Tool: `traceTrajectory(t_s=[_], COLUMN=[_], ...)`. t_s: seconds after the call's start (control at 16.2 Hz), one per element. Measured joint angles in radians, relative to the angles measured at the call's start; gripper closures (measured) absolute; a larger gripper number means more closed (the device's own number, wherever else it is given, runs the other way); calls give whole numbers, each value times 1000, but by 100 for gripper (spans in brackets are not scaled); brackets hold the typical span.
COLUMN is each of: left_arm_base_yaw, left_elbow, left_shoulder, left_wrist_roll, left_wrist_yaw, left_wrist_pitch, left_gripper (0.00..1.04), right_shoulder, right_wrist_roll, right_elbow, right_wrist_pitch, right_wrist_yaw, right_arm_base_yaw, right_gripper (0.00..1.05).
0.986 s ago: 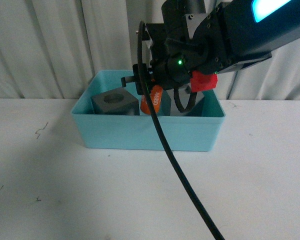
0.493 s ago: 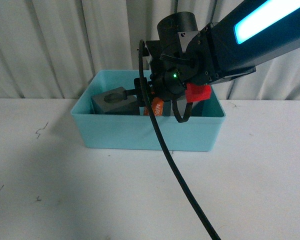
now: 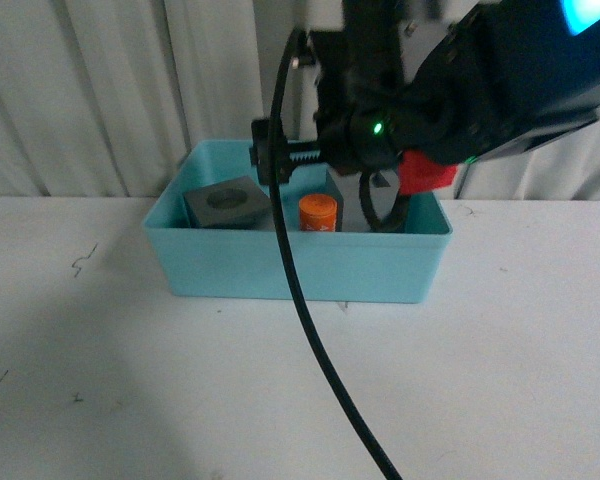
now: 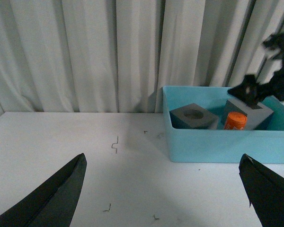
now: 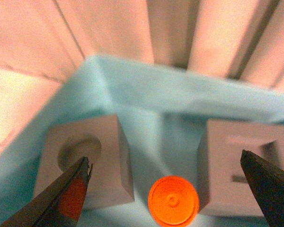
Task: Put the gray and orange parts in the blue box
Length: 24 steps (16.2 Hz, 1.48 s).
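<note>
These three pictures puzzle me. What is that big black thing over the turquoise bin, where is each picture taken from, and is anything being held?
The big black shape is one arm of a two-armed robot, its right arm, seen by a camera on the robot's body. It hangs above the blue box, which stands on a white table.

The other two pictures come from cameras on the wrists. The dark wedges at their edges are gripper fingers. The right gripper looks straight down into the box; the left gripper waits off to the side, above the table.

Inside the box lie a gray cube with a round recess, a gray cube with a rectangular recess, and between them an upright orange cylinder.

Both grippers are open, holding nothing.
</note>
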Motion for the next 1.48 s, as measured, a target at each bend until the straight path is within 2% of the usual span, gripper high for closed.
traceTrajectory(t_s=[0.18, 0.37, 0.43, 0.49, 0.55, 0.68, 0.74, 0.8, 0.86, 0.92, 0.99, 1.05, 1.17, 1.36, 1.42, 1.48], left_arm_base_yaw=[0, 0, 0, 0, 0, 0, 0, 0, 0, 0, 0, 0, 0, 0, 0, 0], left_elbow=[0, 0, 0, 0, 0, 0, 0, 0, 0, 0, 0, 0, 0, 0, 0, 0], left_shoulder=[0, 0, 0, 0, 0, 0, 0, 0, 0, 0, 0, 0, 0, 0, 0, 0], left_wrist_roll=[0, 0, 0, 0, 0, 0, 0, 0, 0, 0, 0, 0, 0, 0, 0, 0], left_wrist_yaw=[0, 0, 0, 0, 0, 0, 0, 0, 0, 0, -1, 0, 0, 0, 0, 0], left_wrist_pitch=[0, 0, 0, 0, 0, 0, 0, 0, 0, 1, 0, 0, 0, 0, 0, 0], left_gripper=[7, 7, 7, 7, 7, 7, 7, 7, 7, 7, 7, 7, 7, 7, 7, 7], right_shoulder=[-454, -857, -966, -1098, -1265, -1437, -1405, -1386, -1378, -1402, -1471, -1529, -1651, -1782, -1799, -1830], right_wrist_roll=[-12, -4, 5, 40, 101, 232, 383, 444, 452, 339, 186, 85, -18, -57, -58, -60], right_elbow=[-365, -808, -951, -1056, -1142, -1232, -1258, -1258, -1283, -1389, -1503, -1544, -1550, -1593, -1617, -1620], right_wrist_pitch=[138, 55, 63, 7, -61, -231, -324, -330, -196, 118, 291, 358, 310, 198, 248, 189], right_wrist_yaw=[63, 192, 269, 351, 451, 570, 621, 627, 612, 556, 508, 468, 375, 270, 245, 216], right_arm_base_yaw=[-66, -190, -206, -209, -185, -61, 89, 150, 159, 104, 45, -4, -84, -193, -219, -247], right_gripper=[6, 6, 6, 6, 6, 6, 6, 6, 9, 22, 34, 45, 69, 103, 103, 103])
